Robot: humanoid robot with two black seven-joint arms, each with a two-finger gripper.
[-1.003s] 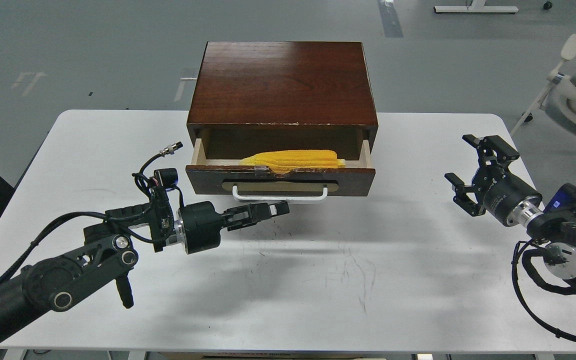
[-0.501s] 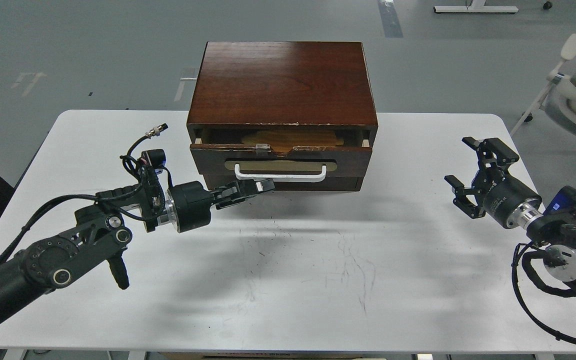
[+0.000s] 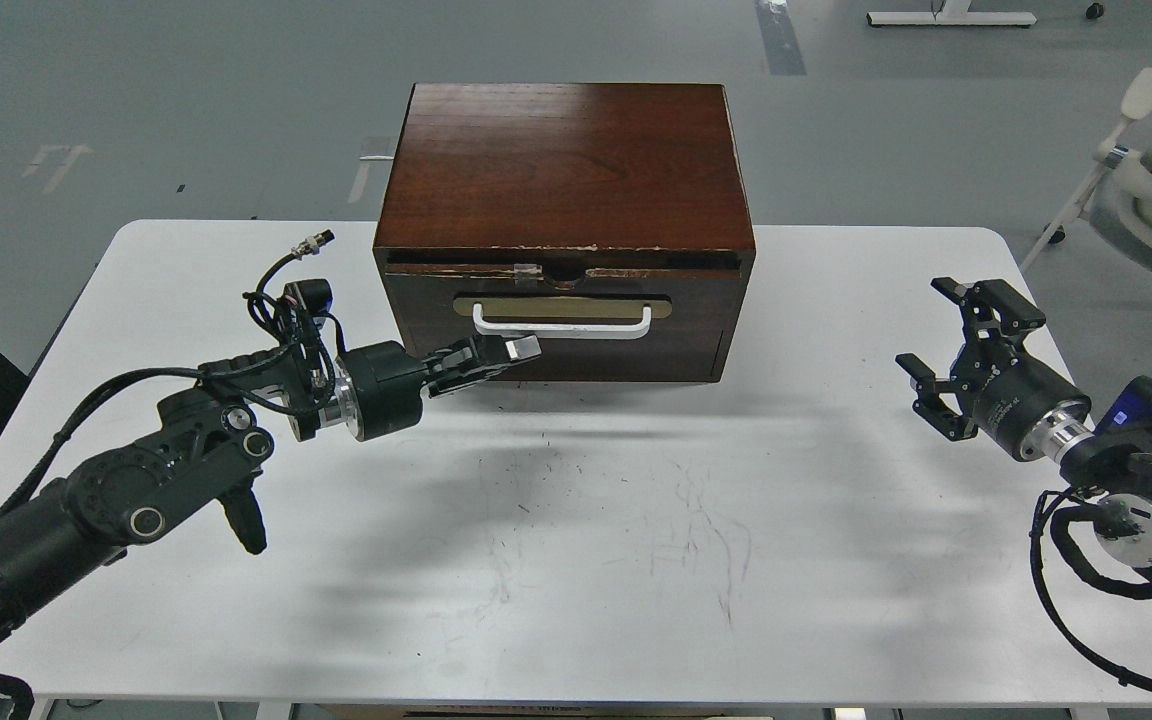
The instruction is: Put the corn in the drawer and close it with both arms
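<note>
The drawer sits all but flush in its cabinet, only a thin dark slit showing under the chipped top edge, so the corn is out of sight, presumably inside. The left gripper presses just below the drawer's white handle, jaws nearly together and empty, placed for pushing. Well right of the drawer, the right gripper hangs over the tabletop, jaws spread, holding nothing. Nothing blocks the drawer front.
</note>
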